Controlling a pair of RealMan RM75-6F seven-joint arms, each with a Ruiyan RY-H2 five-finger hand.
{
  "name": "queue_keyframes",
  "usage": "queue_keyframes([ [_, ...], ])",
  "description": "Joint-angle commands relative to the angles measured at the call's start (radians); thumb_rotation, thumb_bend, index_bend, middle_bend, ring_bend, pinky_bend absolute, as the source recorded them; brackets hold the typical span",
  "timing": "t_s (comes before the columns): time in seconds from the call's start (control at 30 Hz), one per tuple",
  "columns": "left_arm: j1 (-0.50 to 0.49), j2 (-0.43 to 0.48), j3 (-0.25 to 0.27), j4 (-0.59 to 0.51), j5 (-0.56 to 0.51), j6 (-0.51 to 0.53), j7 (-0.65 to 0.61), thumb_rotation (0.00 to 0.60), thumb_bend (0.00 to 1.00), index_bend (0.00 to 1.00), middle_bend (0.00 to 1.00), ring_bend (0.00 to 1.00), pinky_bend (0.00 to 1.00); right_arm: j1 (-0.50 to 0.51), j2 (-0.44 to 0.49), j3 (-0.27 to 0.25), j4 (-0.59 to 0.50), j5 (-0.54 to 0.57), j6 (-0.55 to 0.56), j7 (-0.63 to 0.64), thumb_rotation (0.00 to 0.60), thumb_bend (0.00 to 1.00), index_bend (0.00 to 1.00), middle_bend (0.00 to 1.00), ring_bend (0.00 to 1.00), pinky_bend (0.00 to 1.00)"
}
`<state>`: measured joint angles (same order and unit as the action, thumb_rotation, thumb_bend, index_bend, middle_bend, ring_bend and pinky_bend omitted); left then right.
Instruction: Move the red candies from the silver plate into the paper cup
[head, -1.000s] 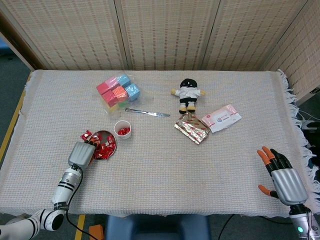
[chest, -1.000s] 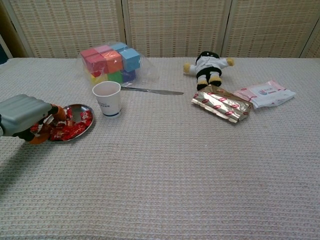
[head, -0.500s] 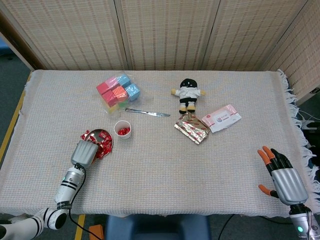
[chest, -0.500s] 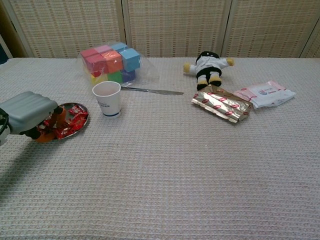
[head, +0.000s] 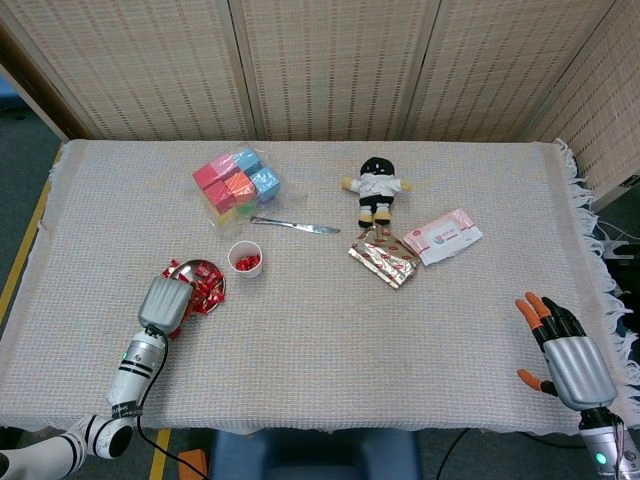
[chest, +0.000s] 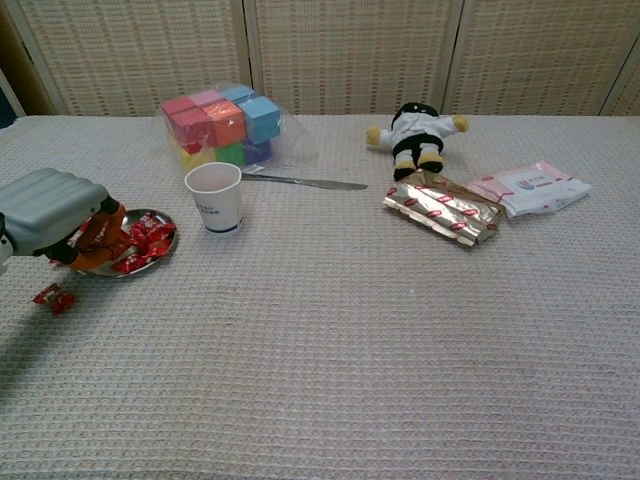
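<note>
The silver plate (chest: 150, 252) (head: 186, 268) lies left of the white paper cup (chest: 214, 197) (head: 245, 259) and holds several red candies (chest: 150, 233). Red candies also show inside the cup in the head view. My left hand (chest: 50, 213) (head: 163, 301) hangs over the plate's near-left rim, its fingers curled down and pinching a red candy. One loose red candy (chest: 52, 297) lies on the cloth in front of that hand. Far off at the table's near-right corner, my right hand (head: 562, 352) holds nothing, its fingers spread.
Behind the cup stands a bag of coloured blocks (chest: 218, 124), with a knife (chest: 305, 182) beside it. A plush doll (chest: 414, 131), a foil packet (chest: 441, 208) and a wipes pack (chest: 529, 186) lie at the right.
My left hand rose slightly and stayed over the plate, which slid a little to the left. One candy dropped onto the cloth. The right hand stayed still.
</note>
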<state>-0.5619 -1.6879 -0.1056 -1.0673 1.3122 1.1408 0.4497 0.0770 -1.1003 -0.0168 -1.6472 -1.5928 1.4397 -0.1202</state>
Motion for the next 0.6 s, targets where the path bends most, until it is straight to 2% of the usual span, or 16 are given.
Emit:
queue_keyframes([
  [0.03,0.001,0.007,-0.007,-0.005,0.004,0.009,-0.011,0.6,0.51,0.7,0.73,0.68,1.0,0.0,0.0,0.0,-0.001,0.0,0.0,0.0,0.6,0.0,0.0,0.0,0.0,0.14],
  [0.27,-0.008,0.043,-0.042,-0.052,0.015,0.044,-0.027,0.6,0.55,0.72,0.75,0.69,1.0,0.0,0.001,0.001,-0.001,0.002,0.0,0.002,0.6,0.0,0.0,0.0,0.0,0.14],
  [0.43,-0.038,0.08,-0.092,-0.12,0.019,0.064,-0.018,0.6,0.55,0.72,0.75,0.69,1.0,0.001,0.001,0.005,-0.002,0.008,-0.002,0.002,0.6,0.0,0.0,0.0,0.0,0.15],
  [0.6,-0.099,0.076,-0.139,-0.154,0.011,0.038,0.018,0.6,0.55,0.72,0.75,0.69,1.0,0.005,-0.001,0.009,-0.002,0.018,-0.01,-0.002,0.6,0.0,0.0,0.0,0.0,0.15],
])
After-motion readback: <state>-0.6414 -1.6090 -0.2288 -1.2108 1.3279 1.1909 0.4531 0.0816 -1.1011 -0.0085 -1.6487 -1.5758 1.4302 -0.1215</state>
